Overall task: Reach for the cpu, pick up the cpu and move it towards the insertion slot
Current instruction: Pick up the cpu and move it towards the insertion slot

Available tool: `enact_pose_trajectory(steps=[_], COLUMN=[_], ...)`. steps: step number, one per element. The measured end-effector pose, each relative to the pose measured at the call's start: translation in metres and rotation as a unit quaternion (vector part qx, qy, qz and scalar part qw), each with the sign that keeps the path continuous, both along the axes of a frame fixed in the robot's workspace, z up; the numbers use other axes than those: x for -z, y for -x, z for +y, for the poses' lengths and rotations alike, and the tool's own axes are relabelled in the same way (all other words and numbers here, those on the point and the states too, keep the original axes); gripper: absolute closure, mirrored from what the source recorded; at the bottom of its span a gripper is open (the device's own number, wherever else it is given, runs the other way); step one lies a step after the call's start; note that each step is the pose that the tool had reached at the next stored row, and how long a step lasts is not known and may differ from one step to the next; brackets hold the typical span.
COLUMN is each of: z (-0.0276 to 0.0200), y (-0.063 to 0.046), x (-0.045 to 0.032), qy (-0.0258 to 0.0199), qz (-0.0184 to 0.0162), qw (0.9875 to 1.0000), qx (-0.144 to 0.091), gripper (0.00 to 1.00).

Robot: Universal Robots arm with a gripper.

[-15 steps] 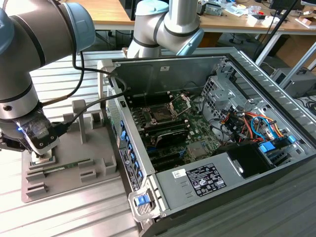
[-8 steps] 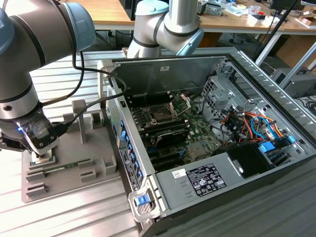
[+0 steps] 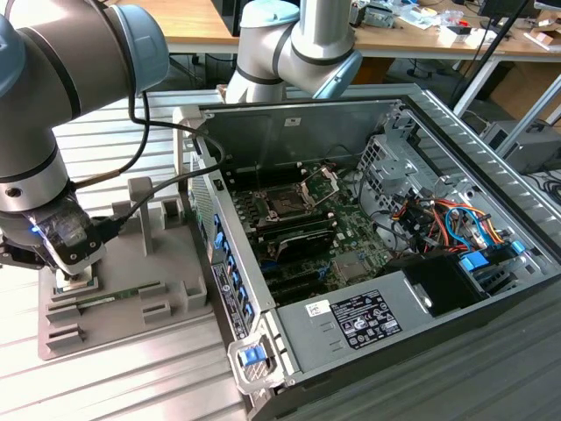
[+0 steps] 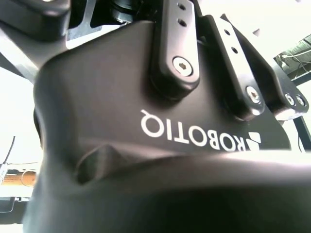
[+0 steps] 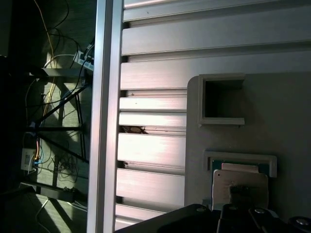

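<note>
Operator: Where is my gripper?

Spotter: You have the gripper (image 3: 74, 279) at the lower left of the exterior view. It is low over the left end of the grey fixture (image 3: 188, 254), which sits on the slatted metal table (image 3: 131, 386).

Operator: And the cpu?

Spotter: Look at your first wrist view. The cpu (image 5: 248, 177) lies flat in a shallow framed recess of that fixture, silvery top up. A dark part of the gripper overlaps it, but I cannot tell you whether they touch. Near it is a square pocket (image 5: 221, 99).

Operator: How are the jaws?

Spotter: They are fully shut. Your second wrist view has the black gripper body close up.

Operator: The slot?

Spotter: The insertion slot (image 3: 285, 203) is at the centre of the exterior view, on the green board (image 3: 351, 237) inside the open computer case (image 3: 289, 123). Its silver bracket (image 3: 320, 180) stands open, well apart from your gripper. A green memory stick (image 3: 110, 300) lies in the fixture just beside the gripper.
</note>
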State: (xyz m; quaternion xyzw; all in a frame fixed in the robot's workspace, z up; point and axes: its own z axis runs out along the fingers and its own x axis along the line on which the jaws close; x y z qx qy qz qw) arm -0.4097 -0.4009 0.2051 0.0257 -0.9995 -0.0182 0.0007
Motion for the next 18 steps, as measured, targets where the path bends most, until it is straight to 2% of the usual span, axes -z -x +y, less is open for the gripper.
enact_pose_trajectory(steps=[2,3,4,5,6,7,8,9,10,18], z=[0.0000,0.0000,0.0000,0.0000,0.0000,0.0000,0.0000,0.0000,0.0000,0.0000], y=[0.0000,0.0000,0.0000,0.0000,0.0000,0.0000,0.0000,0.0000,0.0000,0.0000], x=[0.0000,0.0001,0.0001,0.0001,0.0001,0.0001,0.0001,0.0001,0.0001,0.0002], qy=[0.0000,0.0000,0.0000,0.0000,0.0000,0.0000,0.0000,0.0000,0.0000,0.0000], qz=[0.0000,0.0000,0.0000,0.0000,0.0000,0.0000,0.0000,0.0000,0.0000,0.0000], qw=[1.0000,1.0000,1.0000,1.0000,1.0000,1.0000,1.0000,1.0000,1.0000,1.0000], qx=[0.000,0.000,0.000,0.000,0.000,0.000,0.000,0.000,0.000,0.000], gripper=[0.76,0.76,0.71,0.58,0.53,0.53,0.40,0.40,0.34,0.34])
